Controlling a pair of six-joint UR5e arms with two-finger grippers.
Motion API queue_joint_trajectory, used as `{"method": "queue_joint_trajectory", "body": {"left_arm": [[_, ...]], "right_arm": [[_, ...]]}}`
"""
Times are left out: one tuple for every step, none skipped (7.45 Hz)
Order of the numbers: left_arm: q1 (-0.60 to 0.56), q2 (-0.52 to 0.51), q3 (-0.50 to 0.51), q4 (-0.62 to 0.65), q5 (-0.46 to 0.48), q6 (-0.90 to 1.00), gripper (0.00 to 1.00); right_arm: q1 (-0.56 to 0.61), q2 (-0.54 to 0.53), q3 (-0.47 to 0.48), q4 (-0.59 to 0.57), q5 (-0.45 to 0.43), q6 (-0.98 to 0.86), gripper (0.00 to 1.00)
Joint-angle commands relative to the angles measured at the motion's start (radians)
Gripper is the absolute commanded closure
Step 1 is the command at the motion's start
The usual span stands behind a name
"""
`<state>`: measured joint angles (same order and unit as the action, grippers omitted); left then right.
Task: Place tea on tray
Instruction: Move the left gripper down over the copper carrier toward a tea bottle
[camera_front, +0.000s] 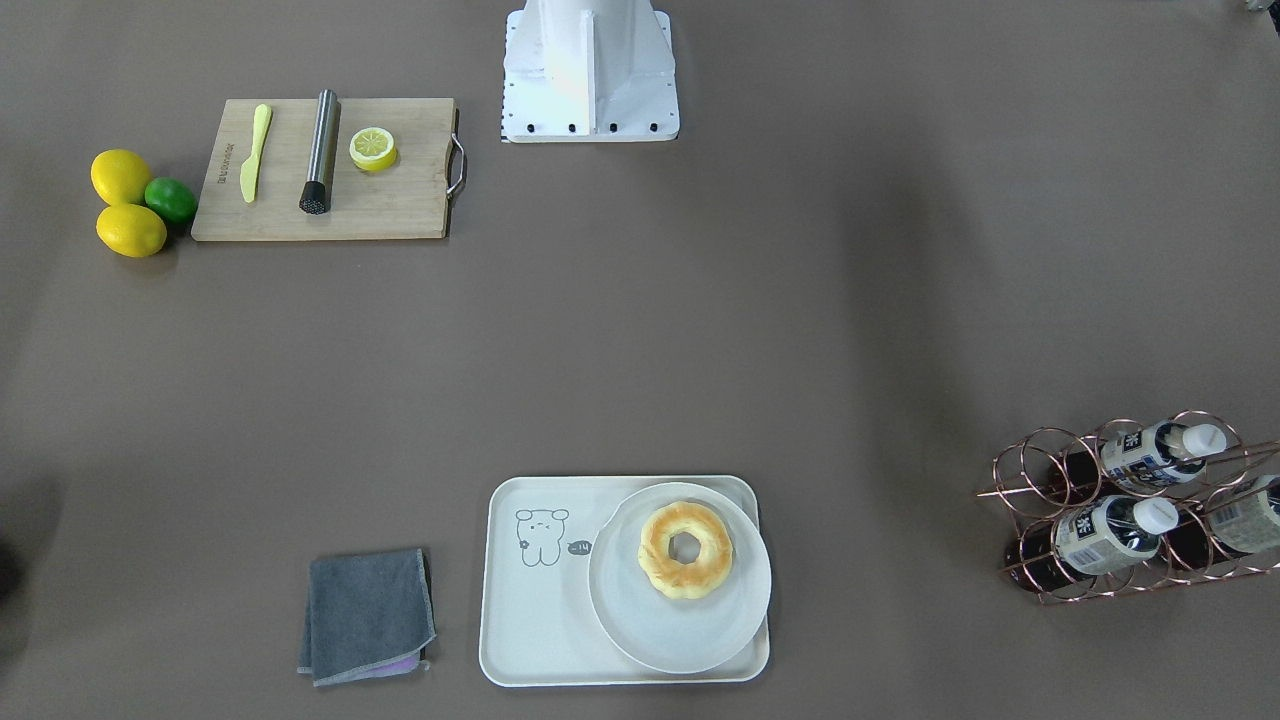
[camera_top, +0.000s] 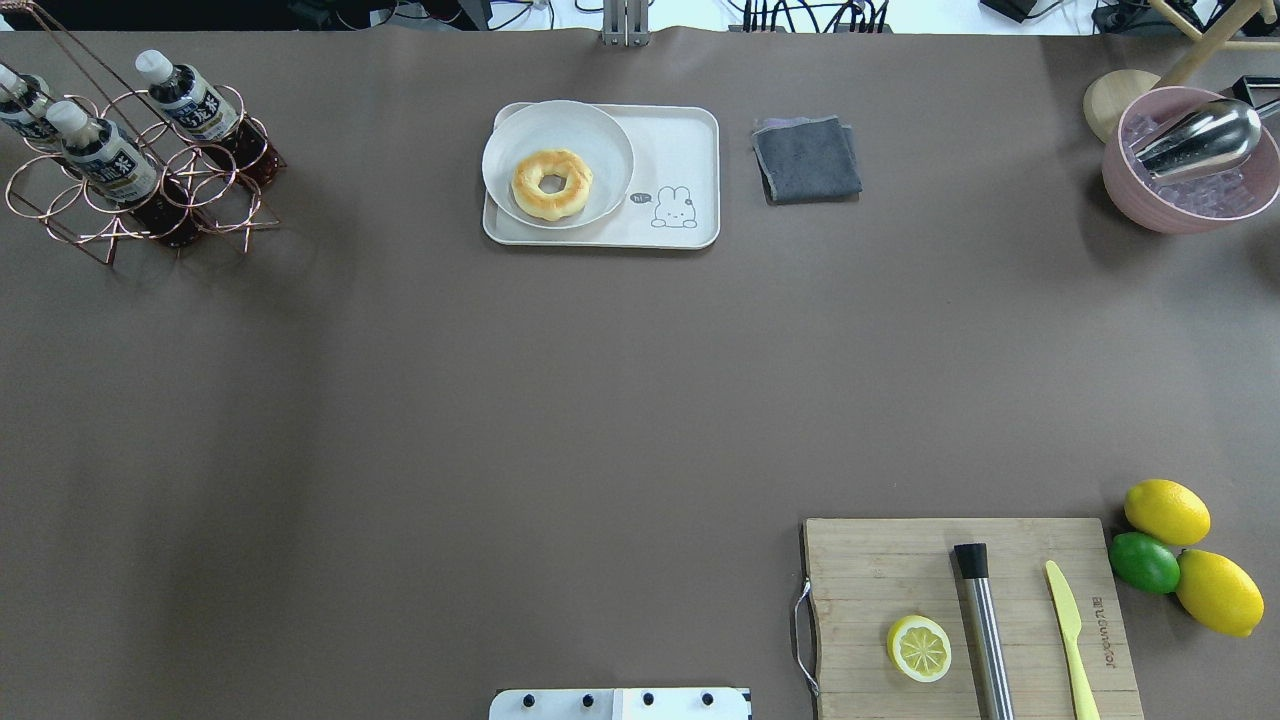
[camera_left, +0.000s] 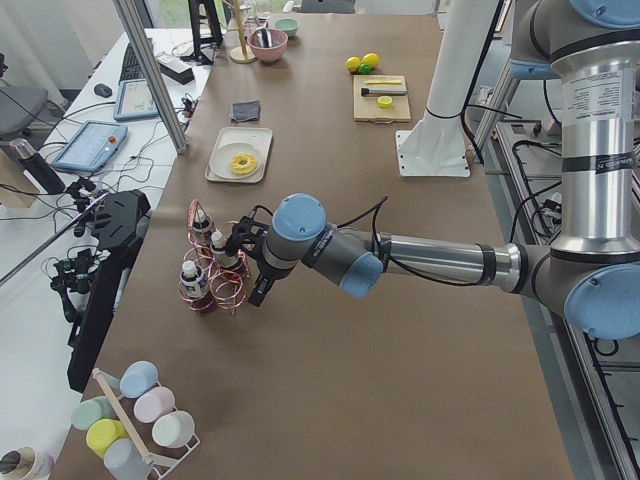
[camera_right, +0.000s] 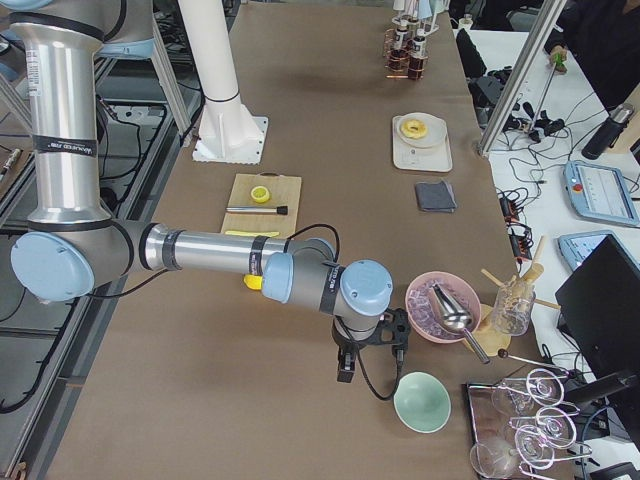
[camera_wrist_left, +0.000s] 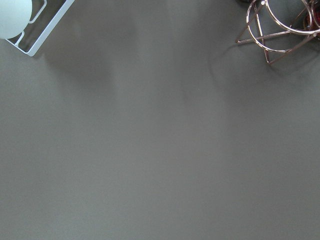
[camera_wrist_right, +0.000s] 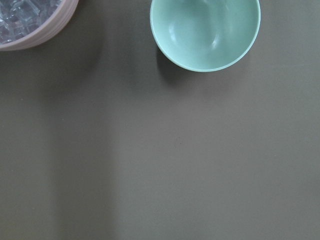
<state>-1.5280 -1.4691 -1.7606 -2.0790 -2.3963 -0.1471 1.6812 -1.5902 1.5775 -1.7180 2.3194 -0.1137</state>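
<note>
tea (camera_top: 190, 100) stored in rack (camera_top: 100, 225) | tray (camera_top: 690, 150) bear side unoccupied, plate (camera_top: 600, 130) set aside | left gripper (camera_left: 256, 290) positioned by rack, likely for pickup; finger spread cannot be told

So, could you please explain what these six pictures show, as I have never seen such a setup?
It is a robot with two arms at a brown table. Two pictures look down on the table, one from behind the robot and one facing it; two look along it from either end, showing the left arm and the right arm; two come from cameras on the wrists. On the table are tea bottles in a copper rack, a tray bearing a plate with a doughnut, a cloth, a board with a lemon half, and an ice bowl. The left arm reaches near the rack; neither arm holds anything.
</note>
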Motion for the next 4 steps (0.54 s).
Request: {"method": "queue_joint_trajectory", "body": {"left_arm": [[0.081, -0.036, -0.056, -0.038, 0.046, -0.155, 0.02], [0.124, -0.083, -0.057, 0.026, 0.072, -0.164, 0.02], [0.174, -0.124, -0.057, 0.072, 0.107, -0.145, 0.02], [0.225, -0.141, -0.048, 0.076, 0.167, -0.12, 0.02]], "right_arm": [[0.0, 0.002, -0.007, 0.0, 0.0, 0.014, 0.0], [0.0, 0.004, -0.01, 0.0, 0.0, 0.014, 0.0], [0.0, 0.007, -0.007, 0.0, 0.0, 0.023, 0.0], [0.0, 0.01, -0.008, 0.0, 0.0, 0.026, 0.0]]}}
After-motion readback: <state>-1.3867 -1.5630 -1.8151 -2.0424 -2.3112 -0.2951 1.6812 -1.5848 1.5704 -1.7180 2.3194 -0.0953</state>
